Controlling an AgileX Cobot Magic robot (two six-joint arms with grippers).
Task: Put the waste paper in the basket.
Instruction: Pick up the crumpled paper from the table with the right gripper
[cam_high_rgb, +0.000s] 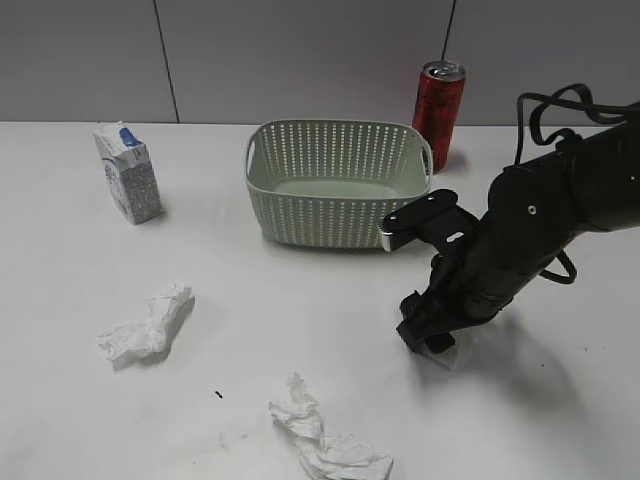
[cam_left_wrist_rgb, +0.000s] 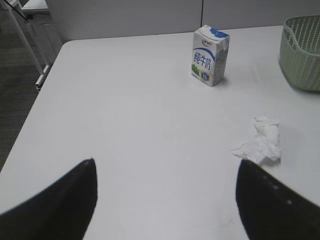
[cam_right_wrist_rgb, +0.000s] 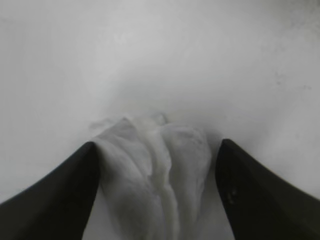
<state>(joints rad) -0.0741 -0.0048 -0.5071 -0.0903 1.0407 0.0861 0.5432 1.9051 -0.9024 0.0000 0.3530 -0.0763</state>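
The waste paper (cam_right_wrist_rgb: 155, 170), a small flat wad of crumpled white tissue, lies on the white table between the two fingers of my right gripper (cam_right_wrist_rgb: 157, 144). The jaws are open and straddle it. In the exterior view only a white edge of the waste paper (cam_high_rgb: 443, 352) shows under my right gripper (cam_high_rgb: 426, 338), which is down at the table. The pale green perforated basket (cam_high_rgb: 340, 215) stands behind and to the left of it, and is empty. My left gripper (cam_left_wrist_rgb: 166, 161) is open and empty over bare table, and the basket's edge (cam_left_wrist_rgb: 301, 55) is at its far right.
A red can (cam_high_rgb: 438, 100) stands behind the basket's right corner. A milk carton (cam_high_rgb: 128, 172) stands at the back left, and also shows in the left wrist view (cam_left_wrist_rgb: 210, 55). A lumpy white wad (cam_high_rgb: 150, 325) lies at the left. A ragged white strip (cam_high_rgb: 325, 435) lies at the front.
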